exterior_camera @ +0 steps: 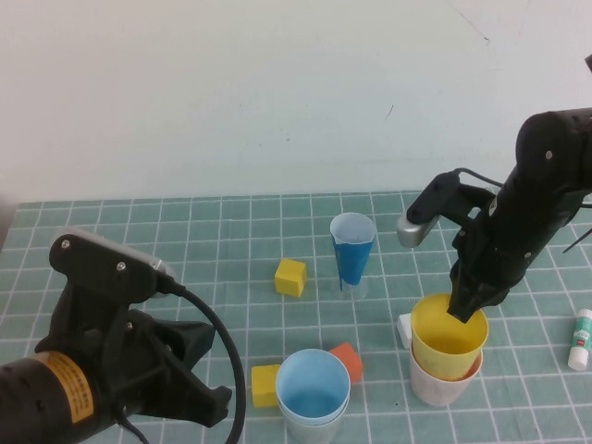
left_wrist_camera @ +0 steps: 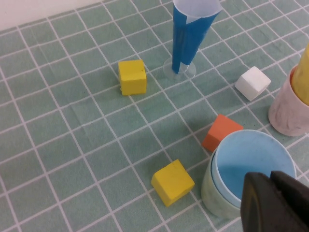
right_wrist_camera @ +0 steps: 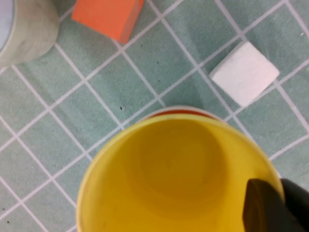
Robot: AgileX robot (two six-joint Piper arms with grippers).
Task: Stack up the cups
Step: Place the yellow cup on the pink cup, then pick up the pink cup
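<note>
A yellow cup [exterior_camera: 449,335] sits partly inside a pink cup [exterior_camera: 444,387] at the right front. My right gripper [exterior_camera: 467,310] is shut on the yellow cup's rim, one finger inside and one outside, as the right wrist view shows [right_wrist_camera: 280,193]. Only a thin strip of the pink rim [right_wrist_camera: 179,113] peeks past the yellow cup [right_wrist_camera: 169,179] there. A light blue cup [exterior_camera: 313,387] is nested in a pale green cup [left_wrist_camera: 212,193] at the front middle. My left gripper [left_wrist_camera: 270,186] hovers shut and empty beside the light blue cup [left_wrist_camera: 251,162], at the lower left of the high view [exterior_camera: 217,400].
A narrow dark-blue cone cup [exterior_camera: 352,248] stands upright behind the cups. Yellow blocks [exterior_camera: 290,277] [exterior_camera: 265,385], an orange block [exterior_camera: 348,361] and a white block [exterior_camera: 405,329] lie around them. A small white bottle [exterior_camera: 581,339] lies at the far right.
</note>
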